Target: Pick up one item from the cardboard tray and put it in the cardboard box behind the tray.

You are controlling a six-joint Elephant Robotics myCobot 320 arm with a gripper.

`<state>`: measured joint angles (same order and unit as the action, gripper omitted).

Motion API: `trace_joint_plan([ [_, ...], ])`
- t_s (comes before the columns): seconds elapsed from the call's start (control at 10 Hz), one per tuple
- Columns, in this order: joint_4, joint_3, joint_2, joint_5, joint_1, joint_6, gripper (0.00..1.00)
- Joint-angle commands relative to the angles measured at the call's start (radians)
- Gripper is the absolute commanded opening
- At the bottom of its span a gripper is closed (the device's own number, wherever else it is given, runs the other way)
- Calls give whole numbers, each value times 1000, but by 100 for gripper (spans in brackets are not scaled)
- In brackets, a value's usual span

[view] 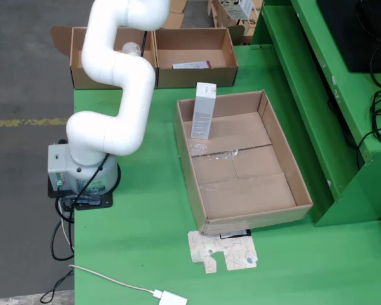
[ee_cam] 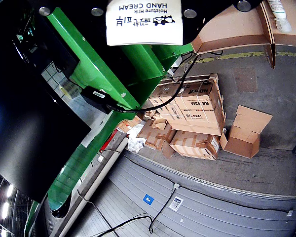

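The fixed view shows the open cardboard tray (view: 244, 175) on the green table. One tall white box (view: 203, 111) stands upright in its far-left corner. Two cardboard boxes sit behind the tray: the left one (view: 76, 63) is partly hidden by the white arm (view: 117, 70), and the right one (view: 193, 54) holds a flat red-and-white item (view: 192, 65). The arm leaves the top of this view, so the gripper is hidden there. In the wrist view the gripper (ee_cam: 144, 7) is shut on a white hand cream box (ee_cam: 144, 24), held between dark jaw parts and tilted out towards the floor.
The arm's base (view: 82, 171) stands at the table's left edge. A flattened carton piece (view: 222, 251) lies in front of the tray, and a white cable with a plug (view: 171, 297) lies at the front left. Green shelving (view: 343, 95) rises on the right. Stacked cartons (ee_cam: 192, 118) stand on the floor.
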<state>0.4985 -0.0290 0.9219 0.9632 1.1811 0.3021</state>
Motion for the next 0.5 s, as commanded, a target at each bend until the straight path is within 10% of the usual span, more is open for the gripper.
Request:
trace_joint_plan([
  [0.0,13,29,-60,-10,72,-3,0],
  [0.4,-317,29,-165,181,195,-148,0],
])
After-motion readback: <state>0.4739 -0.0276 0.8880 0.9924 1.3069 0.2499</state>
